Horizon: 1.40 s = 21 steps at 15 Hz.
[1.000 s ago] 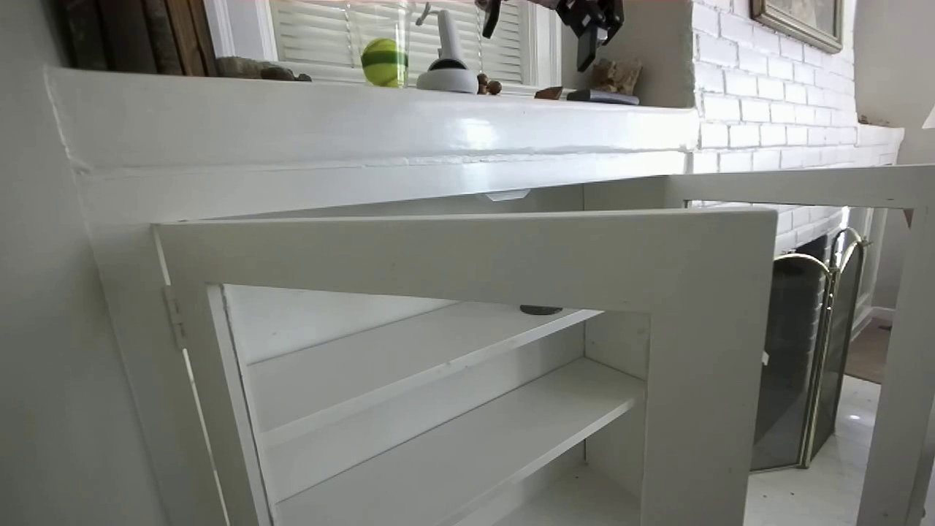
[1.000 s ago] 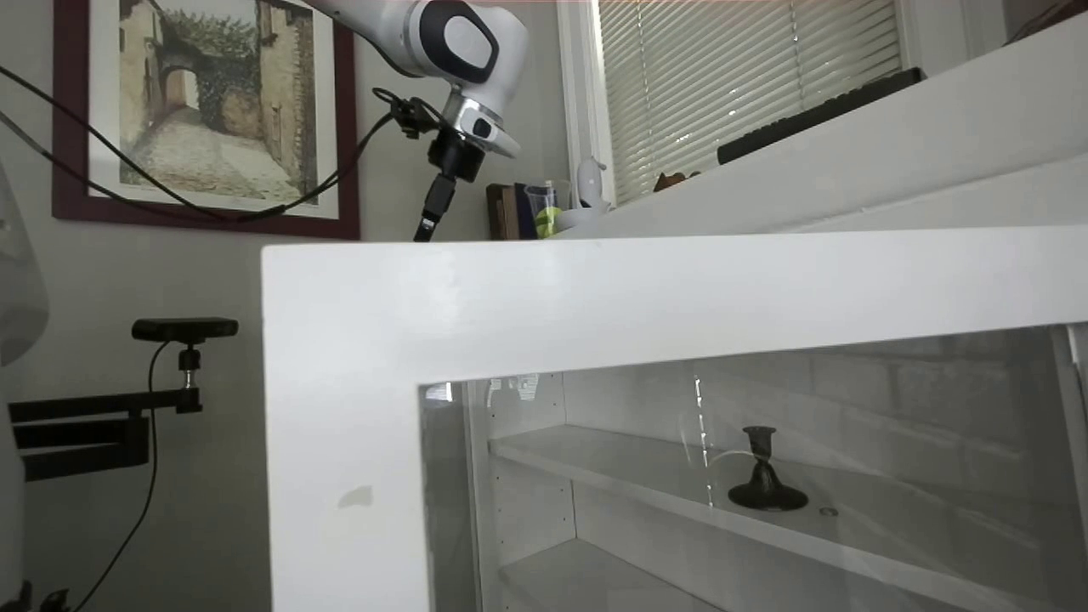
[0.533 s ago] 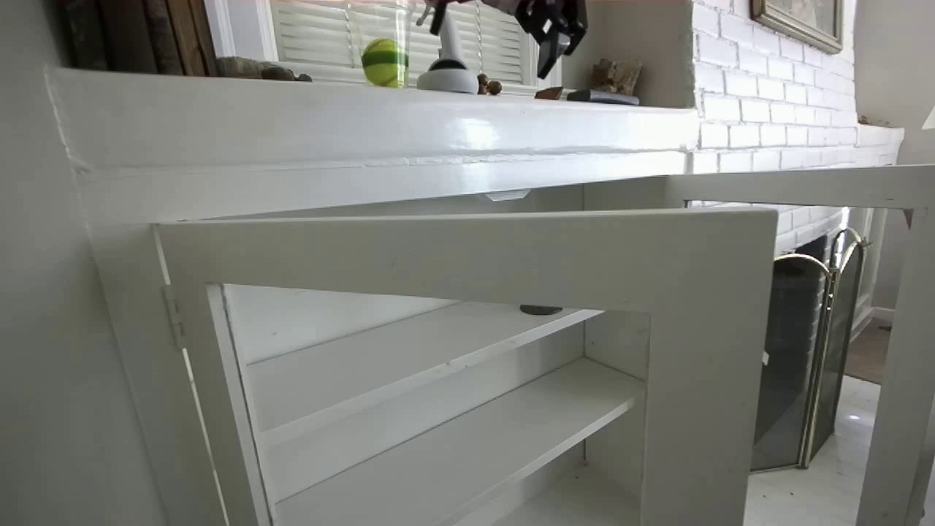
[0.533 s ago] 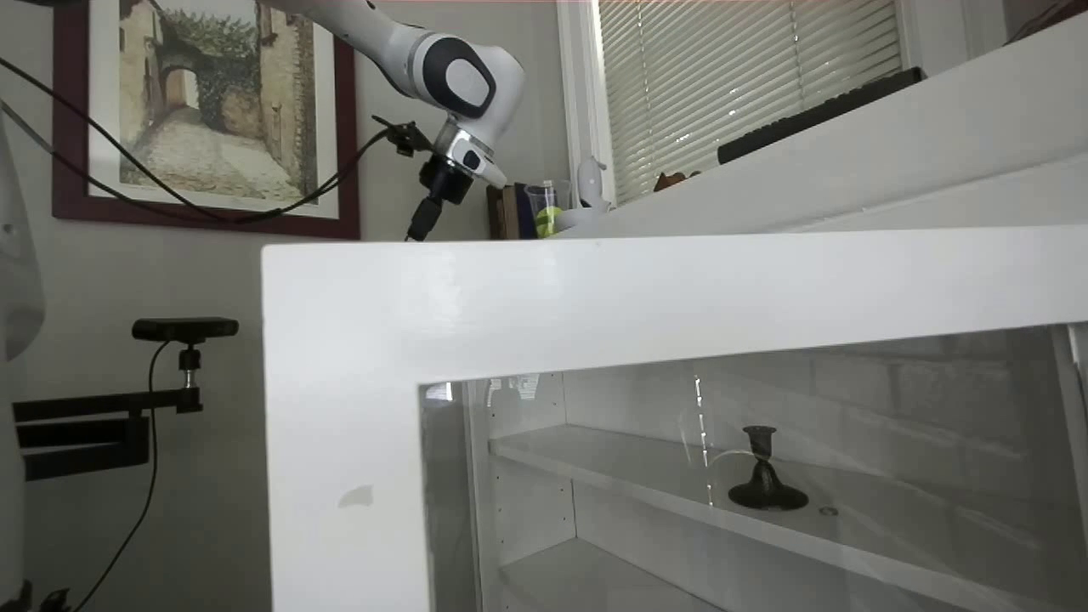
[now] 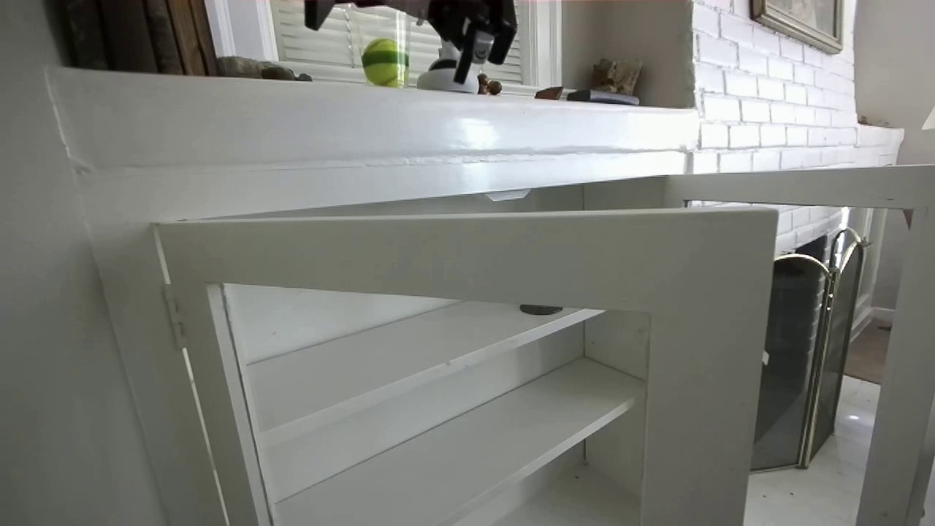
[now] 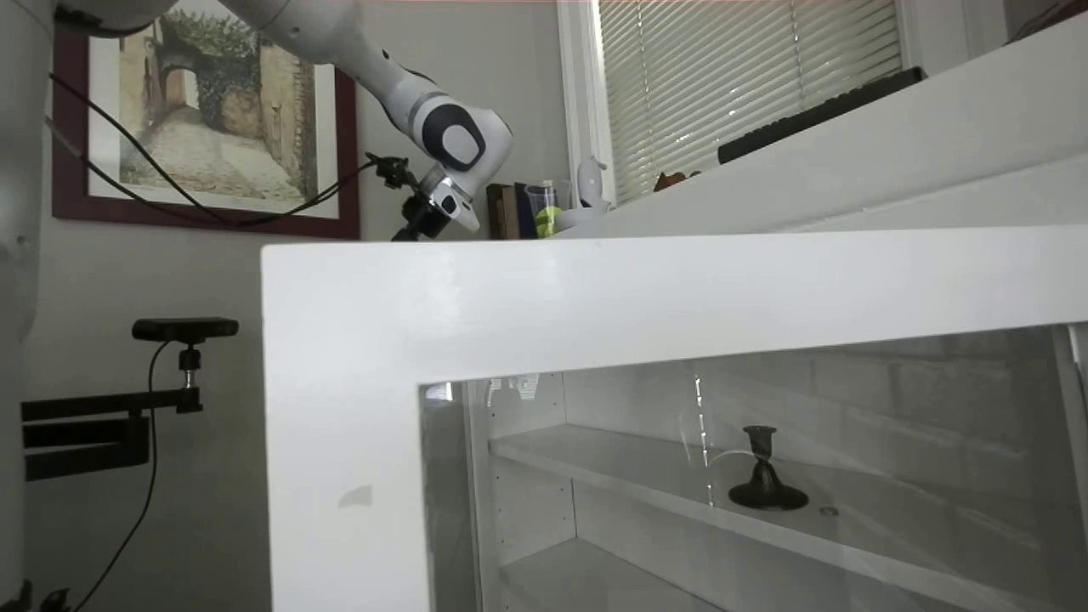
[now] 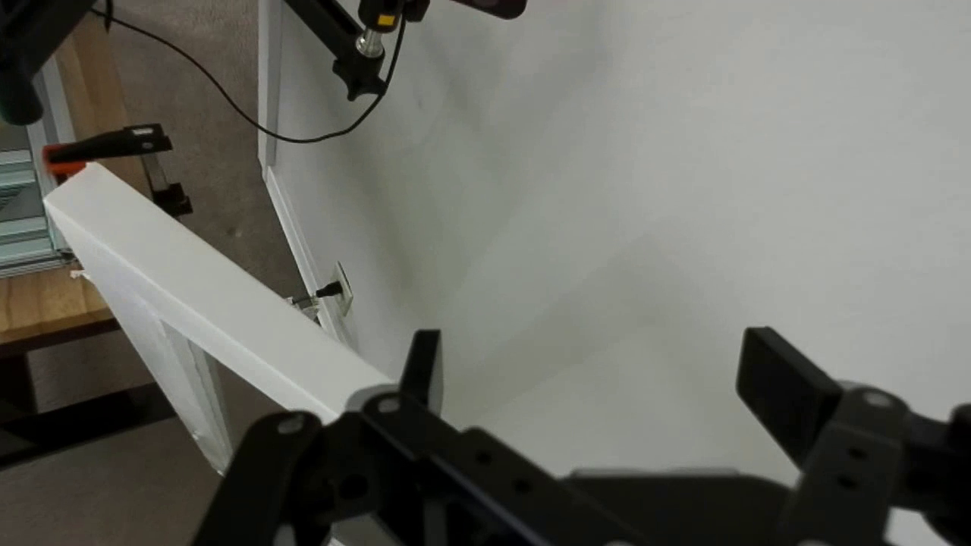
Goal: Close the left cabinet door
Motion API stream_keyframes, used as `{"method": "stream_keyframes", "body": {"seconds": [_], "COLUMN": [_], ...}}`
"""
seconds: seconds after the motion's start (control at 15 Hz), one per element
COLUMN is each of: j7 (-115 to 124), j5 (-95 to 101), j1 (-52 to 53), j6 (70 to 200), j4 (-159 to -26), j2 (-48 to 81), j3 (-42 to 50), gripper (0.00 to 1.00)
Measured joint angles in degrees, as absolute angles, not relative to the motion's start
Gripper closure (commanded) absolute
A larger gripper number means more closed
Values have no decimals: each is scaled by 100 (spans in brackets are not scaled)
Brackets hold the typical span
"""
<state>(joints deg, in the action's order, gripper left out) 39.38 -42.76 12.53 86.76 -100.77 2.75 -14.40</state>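
Note:
The left cabinet door [image 5: 467, 252] is a white framed glass door. It stands open, hinged at the left in an exterior view, with the white shelves visible through it. Its top edge [image 7: 220, 292] slants across the left of the wrist view. Its knob is not visible. My gripper [image 7: 592, 349] is open and empty, with the grey wall behind its fingers. The left finger overlaps the line of the door top there; I cannot tell whether they touch. In the exterior views the gripper [image 5: 391, 44] hangs above and beyond this door; its fingertips are hidden in an exterior view [image 6: 416, 225].
The white ledge [image 5: 365, 124] above the cabinet bears a ball in a clear cup [image 5: 385, 62] and other small items. The right door [image 6: 595, 297] also stands open. A camera on a stand [image 6: 185, 329] is by the wall. A clamp [image 7: 106, 144] grips a wooden tabletop.
My open gripper has moved left across an exterior view and closer to the camera. In an exterior view the arm has come lower and slightly left. The doors have not moved.

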Motion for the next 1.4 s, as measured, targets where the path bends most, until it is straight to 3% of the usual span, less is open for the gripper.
{"method": "stream_keyframes", "body": {"seconds": [0.6,1.4], "j7": [4549,4895], "j5": [-4261,-4240], "j1": [1470,1540], "j6": [8724,8676], "j4": [-9619,-9505], "j2": [1183,1346], "j3": [-1433,-1418], "gripper": [0,0]}}
